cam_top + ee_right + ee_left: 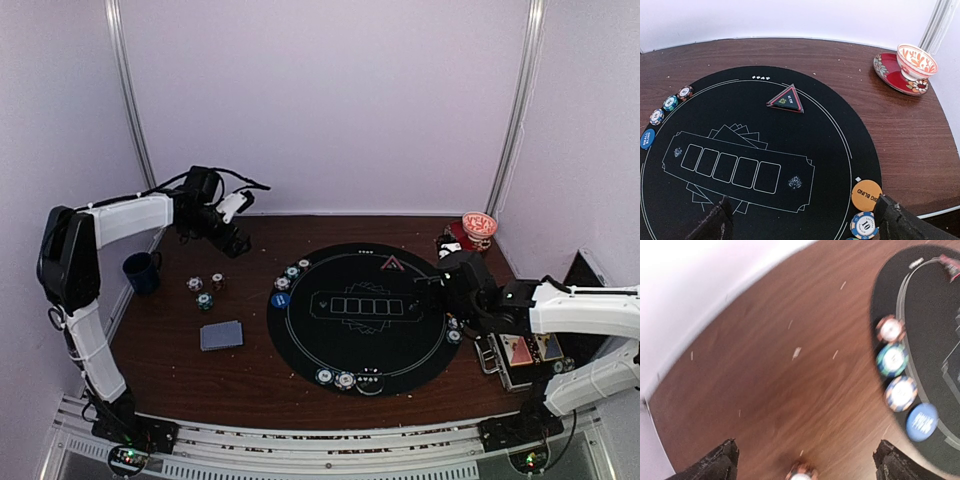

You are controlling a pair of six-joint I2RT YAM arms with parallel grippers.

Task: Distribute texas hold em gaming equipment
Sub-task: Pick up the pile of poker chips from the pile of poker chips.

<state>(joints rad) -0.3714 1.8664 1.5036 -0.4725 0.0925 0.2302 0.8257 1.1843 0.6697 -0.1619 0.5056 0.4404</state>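
My left gripper hangs over the brown wooden table, its two black fingers spread wide and gripping nothing. A small striped-edge poker chip peeks in at the bottom edge of the left wrist view, between my fingertips. It is blurred, and I cannot tell whether it touches them. Toward the right of that view, a red-and-white chip, a teal chip, a blue-and-orange chip and a flat blue disc lie in a row on the rim of the round black felt mat.

My right gripper is likewise splayed and empty above the mat. The orange disc and a blue striped chip lie just beside the finger at the right of that view. The red triangle marker sits well ahead. The grey-blue-backed stack of cards rests on the table beside the mat.
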